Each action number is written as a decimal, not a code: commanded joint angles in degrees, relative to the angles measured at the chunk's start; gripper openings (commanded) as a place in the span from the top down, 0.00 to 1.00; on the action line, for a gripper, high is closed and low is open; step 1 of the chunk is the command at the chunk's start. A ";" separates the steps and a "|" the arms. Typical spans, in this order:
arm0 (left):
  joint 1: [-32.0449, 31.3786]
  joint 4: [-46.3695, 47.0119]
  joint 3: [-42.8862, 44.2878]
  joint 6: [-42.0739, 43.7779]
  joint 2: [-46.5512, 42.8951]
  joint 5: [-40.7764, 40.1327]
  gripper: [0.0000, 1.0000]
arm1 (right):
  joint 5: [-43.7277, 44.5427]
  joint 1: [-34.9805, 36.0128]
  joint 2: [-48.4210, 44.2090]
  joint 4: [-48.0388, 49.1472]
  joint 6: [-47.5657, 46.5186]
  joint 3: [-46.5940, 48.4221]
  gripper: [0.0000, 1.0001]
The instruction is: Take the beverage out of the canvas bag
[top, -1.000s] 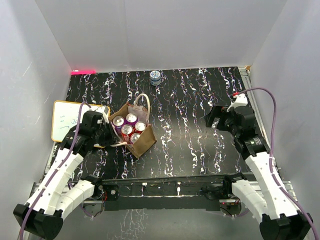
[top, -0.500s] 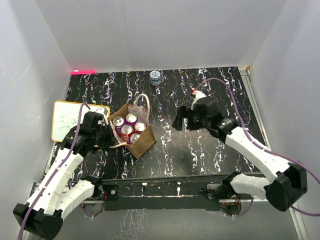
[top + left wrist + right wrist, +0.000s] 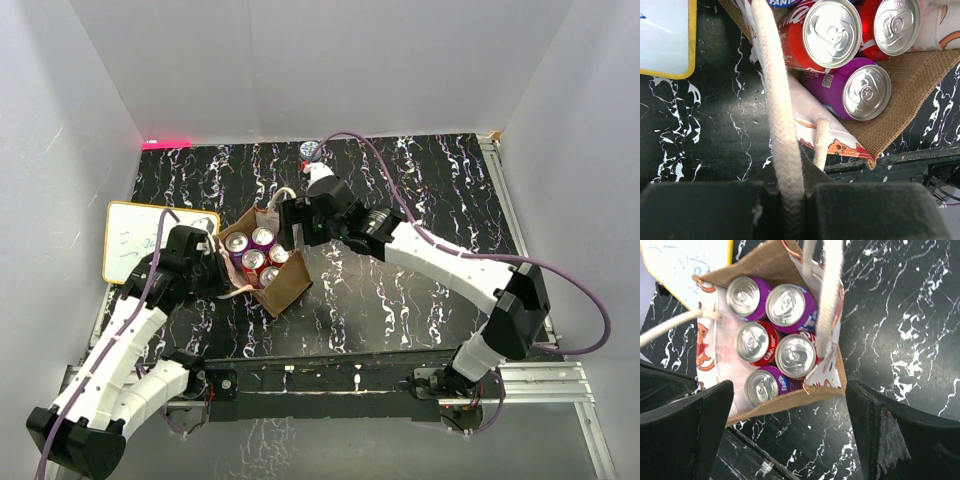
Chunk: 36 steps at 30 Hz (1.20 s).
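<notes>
Lighting was pretty even and bright from above, soft shadows only. Bit of glare on the can tops (image 3: 832, 32), and the left gripper (image 3: 790, 192) looked blurry up close.

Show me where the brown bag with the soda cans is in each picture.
Top external: tan-brown canvas bag left of centre.
Left wrist: bag upper right, its cream rope handle in the jaws.
Right wrist: bag centre-left.
Shared landmark: yellow-edged white writing board beside it.

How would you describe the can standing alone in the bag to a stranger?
On the left of the black marbled table stands a canvas bag holding five cans. One can sits alone at the end nearest the arm bases. It is purple; the two cans beside it are red.
</notes>
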 commanded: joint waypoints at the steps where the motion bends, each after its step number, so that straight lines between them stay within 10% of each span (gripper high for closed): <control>1: -0.12 -3.52 0.03 -0.62 -2.43 -1.70 1.00 | 3.54 1.36 1.95 0.70 -1.33 6.55 0.02; 18: -0.19 -6.33 -3.23 -7.32 -5.53 -4.80 1.00 | 3.47 3.65 17.15 -0.96 -11.58 21.09 0.02; 36: -0.12 -7.68 -1.71 -6.39 -4.88 -6.61 1.00 | 4.50 4.34 17.56 1.69 -9.48 12.46 0.11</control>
